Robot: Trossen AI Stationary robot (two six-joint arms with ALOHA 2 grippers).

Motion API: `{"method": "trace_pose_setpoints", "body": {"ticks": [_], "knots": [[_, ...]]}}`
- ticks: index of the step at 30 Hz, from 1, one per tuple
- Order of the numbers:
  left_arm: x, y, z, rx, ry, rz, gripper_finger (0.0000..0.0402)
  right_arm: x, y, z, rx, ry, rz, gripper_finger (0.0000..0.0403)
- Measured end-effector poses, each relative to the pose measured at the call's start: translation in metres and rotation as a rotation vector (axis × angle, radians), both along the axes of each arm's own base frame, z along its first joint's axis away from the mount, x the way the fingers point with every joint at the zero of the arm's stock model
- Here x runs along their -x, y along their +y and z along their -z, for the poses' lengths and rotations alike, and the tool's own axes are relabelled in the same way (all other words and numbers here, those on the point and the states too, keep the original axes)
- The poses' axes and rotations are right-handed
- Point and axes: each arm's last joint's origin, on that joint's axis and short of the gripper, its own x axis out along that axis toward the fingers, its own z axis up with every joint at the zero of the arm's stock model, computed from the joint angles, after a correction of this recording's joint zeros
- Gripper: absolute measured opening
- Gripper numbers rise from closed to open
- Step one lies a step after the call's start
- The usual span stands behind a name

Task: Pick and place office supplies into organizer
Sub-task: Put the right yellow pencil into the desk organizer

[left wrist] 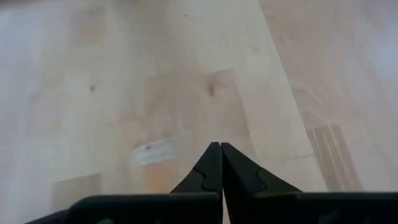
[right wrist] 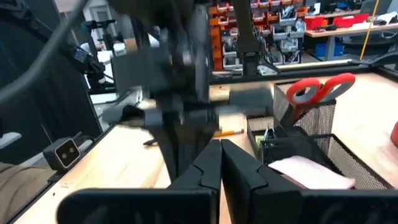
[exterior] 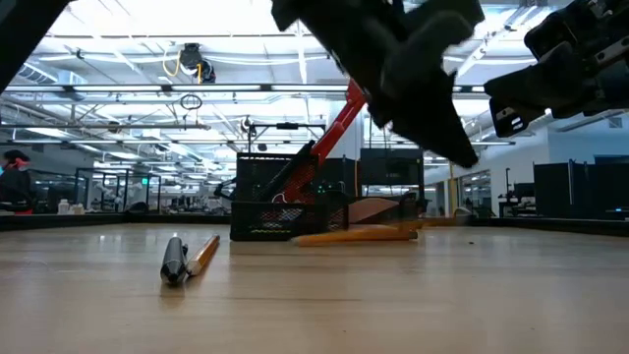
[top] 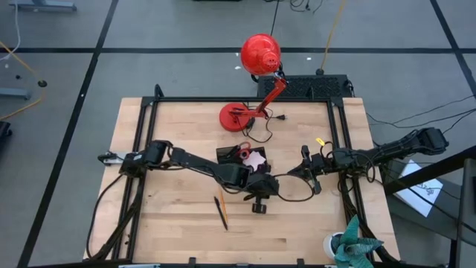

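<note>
Meanwhile both grippers sit closed and empty; that light, stiff pencil (top: 221,212) wants pinching mid-shaft.

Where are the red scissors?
The scissors stand upright in the tall corner cup of the black organizer, beside the pink sticky notes; from above they sit mid-table, just in front of the red lamp's base.

You'll find the left arm (right wrist: 168,106) a blur across the right wrist view, hiding part of the organizer (right wrist: 311,134), whose small contents stay too tiny to identify from above.
</note>
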Motion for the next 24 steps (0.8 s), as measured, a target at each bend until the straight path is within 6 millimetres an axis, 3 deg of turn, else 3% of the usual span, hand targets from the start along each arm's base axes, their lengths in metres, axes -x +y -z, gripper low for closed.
{"method": "trace_pose_setpoints", "body": {"ticks": [7,10,13,20,24], "knots": [[0.023,0.009,-0.056,-0.113,-0.024,-0.056,0.0002,0.000,0.000,0.000,-0.001,0.004,-0.001,0.0004],[0.028,0.014,-0.068,-0.077,-0.038,-0.089,0.0004,0.000,0.000,0.000,-0.001,0.003,-0.001,0.0004],[0.036,0.012,-0.070,-0.067,0.027,-0.101,0.0014,0.000,0.000,0.001,0.000,0.008,0.000,0.0004],[0.087,-0.010,-0.053,-0.129,0.497,-0.123,0.0004,0.000,0.000,0.003,0.004,0.034,0.000,0.0004],[0.102,-0.024,-0.044,-0.137,0.593,-0.169,0.0011,0.000,0.000,0.003,0.004,0.030,0.001,0.0004]]}}
